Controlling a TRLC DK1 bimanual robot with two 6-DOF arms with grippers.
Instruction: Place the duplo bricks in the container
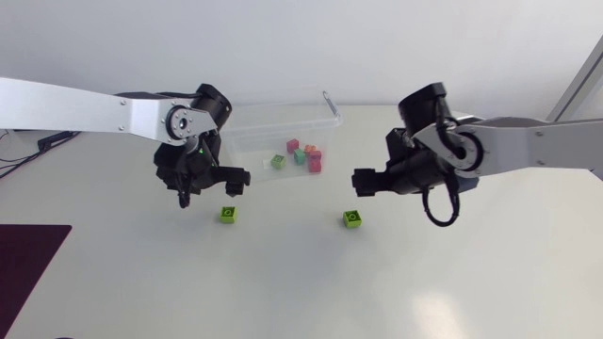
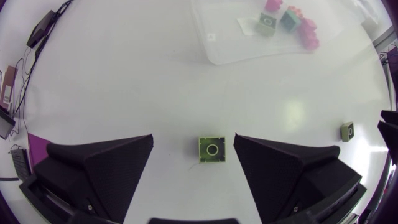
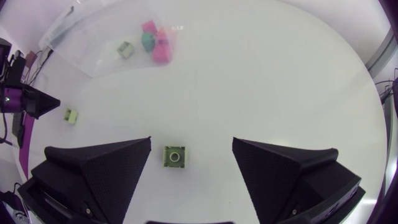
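Two light-green duplo bricks lie on the white table. My left gripper (image 1: 213,191) hangs open above one brick (image 1: 228,215); in the left wrist view that brick (image 2: 212,150) sits between the spread fingers (image 2: 106,165), untouched. My right gripper (image 1: 362,183) is open over the second brick (image 1: 352,218), which the right wrist view shows between its fingers (image 3: 175,157), nearer one of them. A clear plastic container (image 1: 273,122) stands at the back and holds several bricks: pink (image 1: 314,162), teal (image 1: 300,156), green (image 1: 278,162).
A dark purple mat (image 1: 28,254) lies at the table's front left corner. The container's lid edge (image 1: 330,102) sticks up at its far right. The two grippers stand many brick-widths apart across the table's middle.
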